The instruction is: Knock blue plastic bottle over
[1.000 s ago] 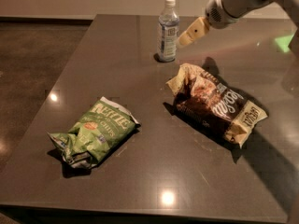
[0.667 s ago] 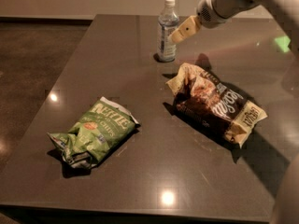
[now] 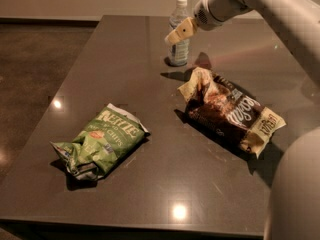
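Observation:
The blue plastic bottle [image 3: 179,48] stands upright at the far middle of the dark table [image 3: 120,59]. It is clear with a white cap and a white-and-blue label. My gripper [image 3: 179,32] reaches in from the upper right on the white arm. Its tan fingertips overlap the bottle's upper body, at or against it, just below the cap.
A green chip bag [image 3: 101,141] lies at the front left of the table. A brown snack bag [image 3: 229,110] lies at the right, just in front of the bottle. My arm's white body [image 3: 295,194] fills the lower right corner.
My gripper has moved left from the bottle's right side and now overlaps its upper body. The bottle still stands upright. The bags have not moved.

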You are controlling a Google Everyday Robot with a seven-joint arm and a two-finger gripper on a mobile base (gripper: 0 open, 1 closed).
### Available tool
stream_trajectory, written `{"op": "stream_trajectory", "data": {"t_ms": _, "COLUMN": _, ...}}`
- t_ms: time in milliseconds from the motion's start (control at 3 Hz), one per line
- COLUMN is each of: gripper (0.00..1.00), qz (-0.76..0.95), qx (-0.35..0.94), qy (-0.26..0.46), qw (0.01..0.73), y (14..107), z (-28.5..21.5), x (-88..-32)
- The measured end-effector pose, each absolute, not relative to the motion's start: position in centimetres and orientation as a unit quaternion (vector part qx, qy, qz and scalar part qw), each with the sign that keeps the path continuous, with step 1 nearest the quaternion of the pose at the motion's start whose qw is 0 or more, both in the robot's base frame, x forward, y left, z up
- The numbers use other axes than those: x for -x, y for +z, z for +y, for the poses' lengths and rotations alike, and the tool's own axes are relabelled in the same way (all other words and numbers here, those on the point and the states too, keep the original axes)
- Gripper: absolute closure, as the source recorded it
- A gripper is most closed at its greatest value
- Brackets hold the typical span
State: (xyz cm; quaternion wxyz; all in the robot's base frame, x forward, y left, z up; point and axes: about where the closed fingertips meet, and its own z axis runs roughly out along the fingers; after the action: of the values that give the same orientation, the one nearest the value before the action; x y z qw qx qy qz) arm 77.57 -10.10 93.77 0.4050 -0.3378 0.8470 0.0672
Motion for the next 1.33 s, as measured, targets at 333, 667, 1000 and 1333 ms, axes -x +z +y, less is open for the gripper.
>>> {"op": "stream_trajectory", "data": {"t_ms": 333, "gripper": 0.14, "qz": 0.843, "qx": 0.344, "qy": 0.086, "qw": 0.403, "y": 93.4, "z": -8.5, "x": -78.1}}
{"op": "stream_trajectory", "data": {"t_ms": 667, "gripper": 0.46, "qz": 0.838, "qx": 0.352, "qy": 0.112, "qw": 0.401, "y": 93.3, "z": -7.1, "x": -78.3}}
{"op": "stream_trajectory", "data": {"t_ms": 1000, "gripper": 0.68, "qz": 0.833, "qx": 0.359, "qy": 0.125, "qw": 0.402, "y": 93.7, "z": -6.5, "x": -78.1}}
{"op": "stream_trajectory", "data": {"t_ms": 1333, "gripper": 0.92, "qz": 0.823, "qx": 0.391, "qy": 0.107, "qw": 0.397, "y": 96.4, "z": -7.1, "x": -77.4}}
